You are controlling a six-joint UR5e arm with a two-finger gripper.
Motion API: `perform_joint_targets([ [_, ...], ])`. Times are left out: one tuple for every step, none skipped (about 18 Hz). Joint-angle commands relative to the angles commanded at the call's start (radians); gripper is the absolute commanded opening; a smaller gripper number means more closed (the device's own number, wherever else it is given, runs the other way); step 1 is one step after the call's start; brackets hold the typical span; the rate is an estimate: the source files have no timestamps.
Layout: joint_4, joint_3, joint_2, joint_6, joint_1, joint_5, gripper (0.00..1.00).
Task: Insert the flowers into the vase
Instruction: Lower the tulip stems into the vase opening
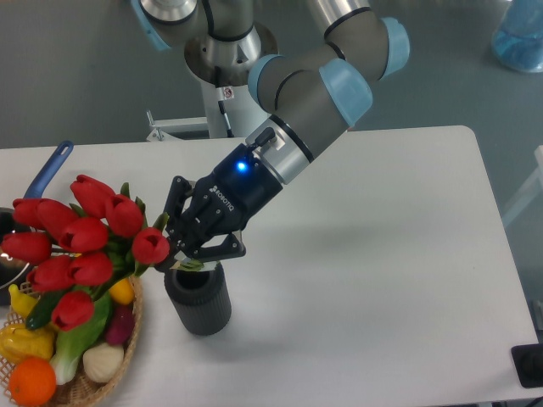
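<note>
**A:** Status of the hand [188,251]?

**B:** Clamped on the green stems of the flowers [81,248], close to the cut ends. The bunch lies nearly sideways, the red buds fanned out toward nine o'clock over the wicker basket [85,386].

**A:** And the vase [198,299]?

**B:** Upright on the table [382,280], directly at six o'clock of the hand. Its mouth is well under the fingers; the stem ends are held well above the rim, not yet inside.

**A:** Step in hand?

**B:** In my judgement, the insertion itself: stems held above the mouth, not yet seated.

**A:** Requirement for the next move?

**B:** Swing the buds toward twelve o'clock so the stems point down, lower them into the mouth, and only then release. The bunch is wider than the vase, so a tilted release risks tipping it.
</note>
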Motion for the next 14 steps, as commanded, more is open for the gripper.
perform_joint_targets([
  [0.0, -0.003, 0.0, 0.002, 0.003, -0.022, 0.09],
  [0.0, -0.003, -0.002, 0.0, 0.006, -0.032, 0.09],
  [0.0, -0.006, -0.002, -0.002, 0.006, -0.034, 0.09],
  [0.0, -0.011, -0.002, 0.0, 0.006, -0.036, 0.09],
  [0.0, -0.011, -0.002, -0.002, 0.008, -0.036, 0.09],
  [0.0, -0.011, -0.002, -0.002, 0.008, -0.036, 0.09],
  [0.0, -0.009, -0.003, -0.002, 0.009, -0.036, 0.09],
  [0.0, -0.009, -0.011, 0.0, 0.014, -0.043, 0.09],
  [0.0, -0.009, -0.018, 0.002, 0.015, -0.055, 0.09],
  [0.0, -0.009, -0.023, 0.003, 0.024, -0.063, 0.09],
  [0.0, -0.008, -0.025, 0.003, 0.029, -0.068, 0.09],
  [0.0, -0.005, -0.028, 0.003, 0.029, -0.069, 0.09],
  [0.0, -0.003, -0.032, 0.003, 0.028, -0.069, 0.09],
  [0.0, 0.0, -0.034, 0.003, 0.029, -0.069, 0.09],
])
